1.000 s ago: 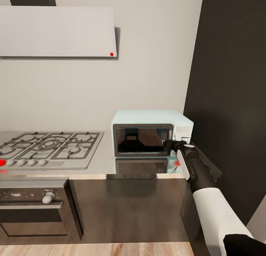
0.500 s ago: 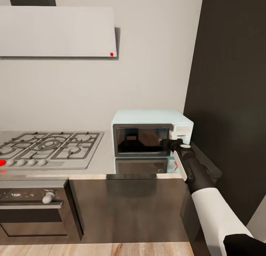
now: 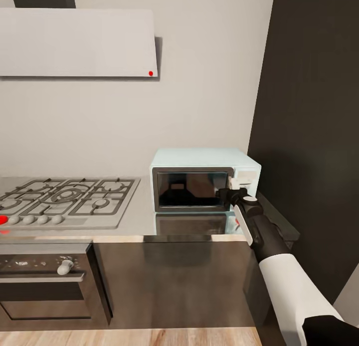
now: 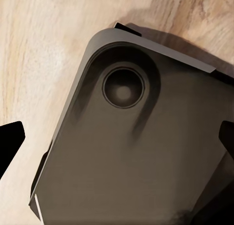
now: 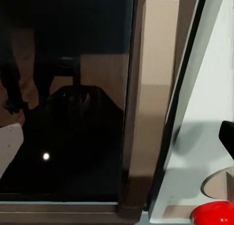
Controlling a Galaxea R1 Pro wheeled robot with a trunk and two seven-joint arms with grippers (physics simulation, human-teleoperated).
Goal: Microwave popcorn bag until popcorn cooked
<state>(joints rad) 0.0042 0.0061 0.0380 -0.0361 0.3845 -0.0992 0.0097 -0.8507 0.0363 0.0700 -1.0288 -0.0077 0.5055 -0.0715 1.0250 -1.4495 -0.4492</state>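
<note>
The mint-blue microwave (image 3: 199, 159) stands on the steel countertop (image 3: 139, 217) against the wall, its dark glass door closed. My right gripper (image 3: 225, 192) is at the door's right edge, beside the white knob panel (image 3: 246, 178). In the right wrist view the door glass (image 5: 73, 88), its grey frame (image 5: 151, 88) and the white panel (image 5: 209, 113) with a red knob (image 5: 214, 213) are very close. One dark fingertip (image 5: 227, 136) shows far out at the side, so the jaws stand open. My left gripper (image 4: 117, 137) hangs open over the robot's dark base (image 4: 136, 152). The popcorn bag is out of view.
A gas hob (image 3: 65, 198) lies on the counter to the microwave's left, with a built-in oven (image 3: 45, 281) below and a range hood (image 3: 75, 41) above. A tall dark cabinet (image 3: 314, 111) closes off the right side. Wooden floor (image 3: 129, 336) runs along the counter front.
My right gripper has moved forward and slightly left, closer to the right edge of the microwave door. The door stays closed.
</note>
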